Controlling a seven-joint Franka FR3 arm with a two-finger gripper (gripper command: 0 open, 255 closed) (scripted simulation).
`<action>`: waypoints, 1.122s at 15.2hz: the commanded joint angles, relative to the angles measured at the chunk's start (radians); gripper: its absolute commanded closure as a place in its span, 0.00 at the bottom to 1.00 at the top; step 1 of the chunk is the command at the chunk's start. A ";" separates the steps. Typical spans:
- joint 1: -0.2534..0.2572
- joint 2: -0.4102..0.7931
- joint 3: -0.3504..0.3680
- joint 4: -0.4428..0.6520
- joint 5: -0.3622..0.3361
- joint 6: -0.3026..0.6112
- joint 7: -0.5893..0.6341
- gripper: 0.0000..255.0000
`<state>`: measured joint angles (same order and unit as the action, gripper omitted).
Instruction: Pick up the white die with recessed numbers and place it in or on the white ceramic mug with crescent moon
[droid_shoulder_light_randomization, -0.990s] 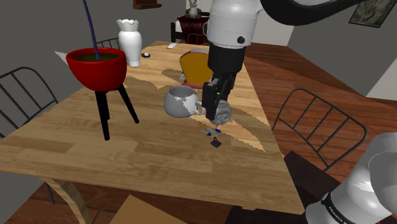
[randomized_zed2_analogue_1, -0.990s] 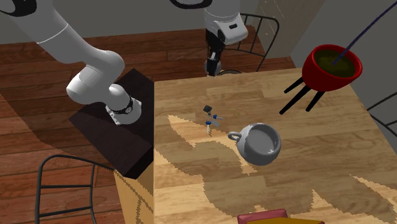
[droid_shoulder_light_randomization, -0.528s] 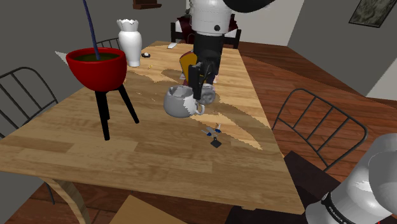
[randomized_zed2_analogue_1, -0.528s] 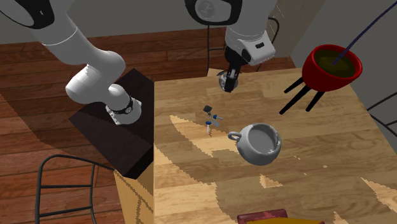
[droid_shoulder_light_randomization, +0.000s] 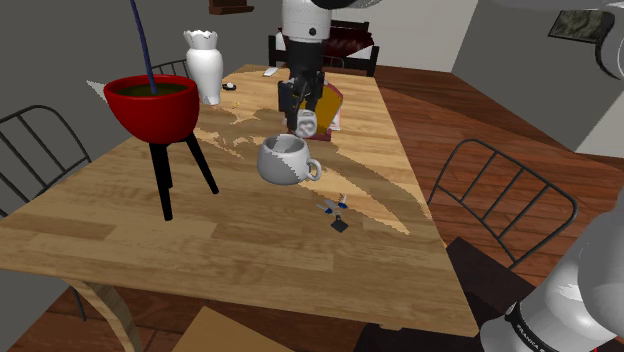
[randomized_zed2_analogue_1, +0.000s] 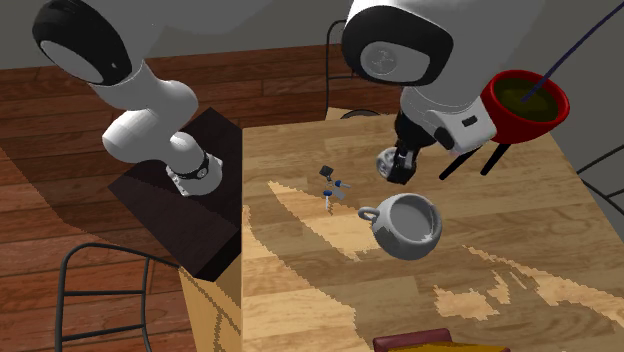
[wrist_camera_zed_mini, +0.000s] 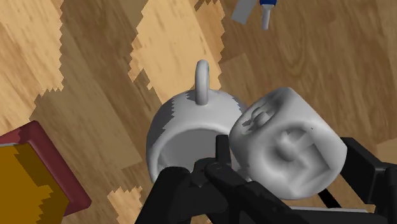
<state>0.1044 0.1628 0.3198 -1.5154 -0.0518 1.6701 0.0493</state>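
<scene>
1. Since half a second ago the all-black two-finger hand (randomized_zed2_analogue_1: 392, 170) has travelled inward from the near edge of the wooden counter (droid_shoulder_light_randomization: 120, 235). It now hangs just above the rim of the grey-white mug with a loop handle (droid_shoulder_light_randomization: 283, 160). The mug has not shifted.
2. The hand is closed part-way, its fingers clamped on opposite sides of the pale, round-cornered die with recessed marks (wrist_camera_zed_mini: 286, 149). The die is held in the air, clear of the counter and not inside the mug.
3. The die is cube-like with no evident long axis, and one recessed face is turned toward the wrist camera.
4. The mug stands upright with its mouth up. Its handle points toward the small blue and dark pieces (randomized_zed2_analogue_1: 330, 185) nearby.
5. The mug sits mid-counter, well in from every edge. The red bowl on black legs (droid_shoulder_light_randomization: 152, 105) stands well apart from it, and the red-edged yellow book (wrist_camera_zed_mini: 32, 178) lies just beyond it.
</scene>
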 joint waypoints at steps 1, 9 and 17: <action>-0.004 0.068 -0.009 0.090 -0.019 -0.024 -0.017 1.00; 0.000 0.281 -0.033 0.361 -0.071 -0.087 -0.059 1.00; -0.015 0.256 -0.034 0.214 -0.065 0.034 -0.057 1.00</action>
<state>0.0922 0.4211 0.2865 -1.2838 -0.1175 1.6885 -0.0073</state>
